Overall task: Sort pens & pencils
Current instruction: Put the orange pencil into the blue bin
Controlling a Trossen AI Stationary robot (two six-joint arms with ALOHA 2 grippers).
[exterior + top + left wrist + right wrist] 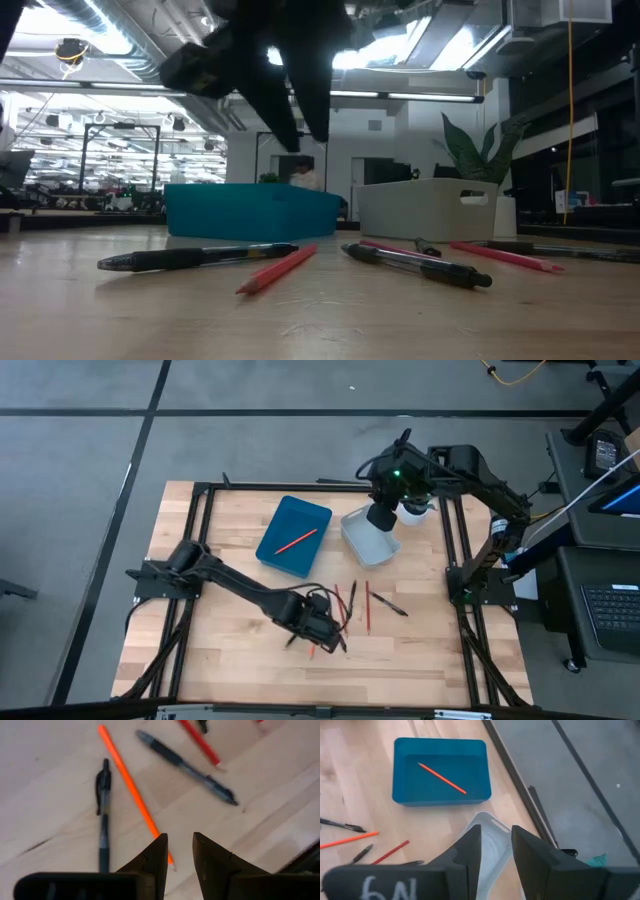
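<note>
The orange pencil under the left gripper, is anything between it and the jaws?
Nothing visible. The left gripper hangs just above the orange pencil, jaws slightly apart, bare wood between them. A black pen lies close beside the pencil, and another pen lies on its other side; neither covers it.

Wooden table (pixel 230 650): blue tray (pixel 294 536), white bin (pixel 368 537), pens (pixel 389 604), pencils (pixel 367 608).

My left gripper (pixel 179 851) is hovering with a narrow gap between its fingers, just above an orange pencil (pixel 132 792). A black pen (pixel 102 805) is lying close beside that pencil, crowding one flank; another pen (pixel 187 767) is lying farther off, leaving bare wood between.
</note>
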